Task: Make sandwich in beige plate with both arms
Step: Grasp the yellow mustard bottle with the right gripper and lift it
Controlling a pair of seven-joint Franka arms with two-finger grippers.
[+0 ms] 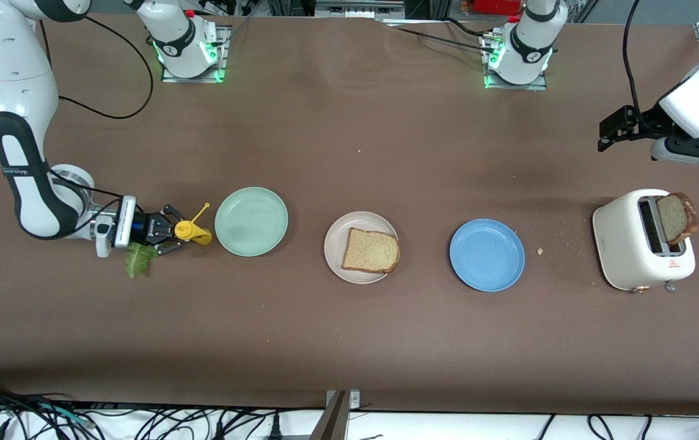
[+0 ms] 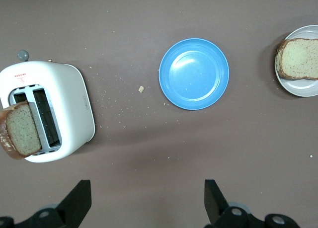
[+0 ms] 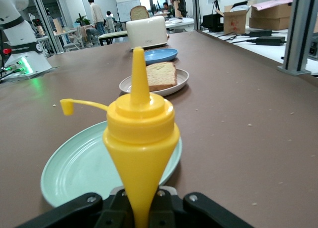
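On the brown table (image 1: 349, 342), right gripper (image 1: 173, 231) fingers clamp a yellow bottle (image 1: 193, 232), nozzle pointing up; left gripper (image 2: 144, 203) fingers apart.

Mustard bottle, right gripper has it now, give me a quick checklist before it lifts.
1. Right gripper shut on mustard bottle: ok.
2. Bottle cap off, hanging by its strap: ok.
3. Toast lies on beige plate, ready for sauce: ok.
4. Lettuce on that toast: not ok, it lies on the table under the gripper.
5. Left gripper open, waiting above table near toaster: ok.
6. Second slice still in toaster: ok.
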